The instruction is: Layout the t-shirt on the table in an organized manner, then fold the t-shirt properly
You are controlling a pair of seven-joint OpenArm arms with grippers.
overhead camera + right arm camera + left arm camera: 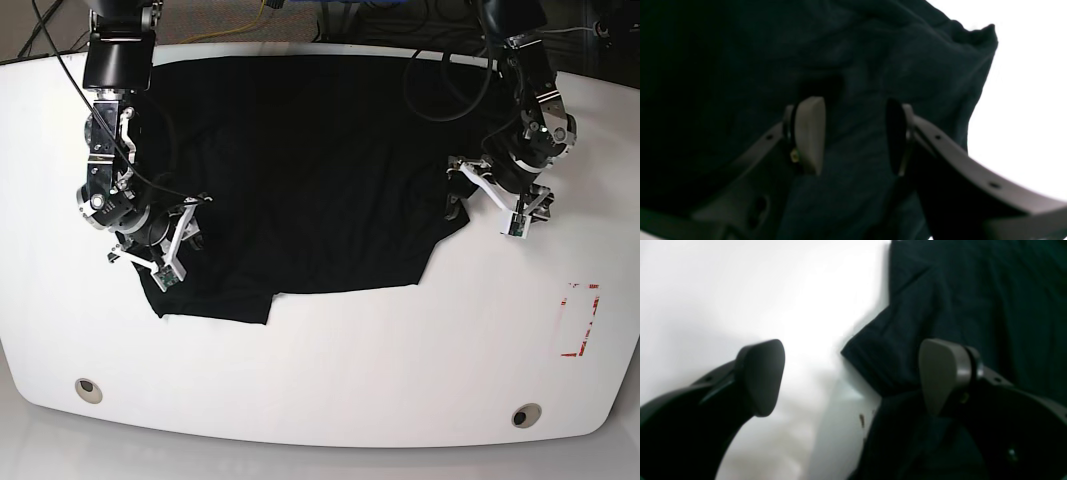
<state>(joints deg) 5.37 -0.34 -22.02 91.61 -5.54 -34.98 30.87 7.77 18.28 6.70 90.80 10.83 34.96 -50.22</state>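
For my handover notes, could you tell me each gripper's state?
Left gripper: open, holding nothing.
Right gripper: open above the t-shirt.

The t-shirt (300, 170) covers the far middle of the counter (320, 370), from the back edge down past centre. The whole near strip lies bare, flat but for two round inserts (88, 389) and a red outline (582, 318). Both arms flank the cloth; cables (450, 70) cross its far right corner.
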